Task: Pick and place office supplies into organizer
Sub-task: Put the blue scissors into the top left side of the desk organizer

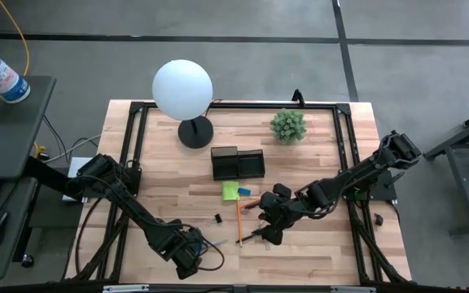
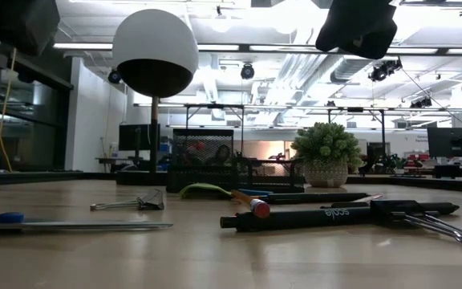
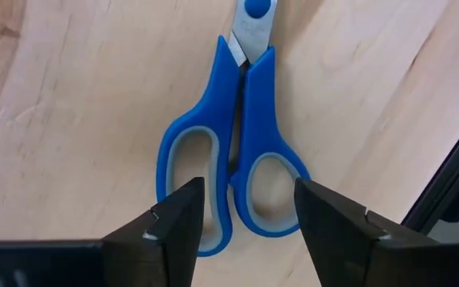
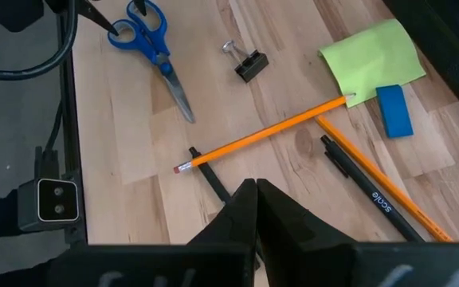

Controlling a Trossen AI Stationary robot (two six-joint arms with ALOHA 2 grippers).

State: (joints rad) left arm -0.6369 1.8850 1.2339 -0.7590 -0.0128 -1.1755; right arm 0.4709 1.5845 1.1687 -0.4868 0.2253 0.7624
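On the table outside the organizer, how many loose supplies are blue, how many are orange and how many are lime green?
Blue: 2, scissors and small block
Orange: 2, long pencil and second pencil
Lime green: 1, sticky-note pad
Total: 5

Blue-handled scissors [image 3: 233,151] with grey-lined loops; lime-green sticky-note pad [image 4: 370,58]; small blue block [image 4: 394,111]; orange pencil [image 4: 265,134]; pale wood tabletop [image 4: 293,48].

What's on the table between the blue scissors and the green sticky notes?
In the right wrist view, a black binder clip lies on bare wood between the scissors and the sticky-note pad.
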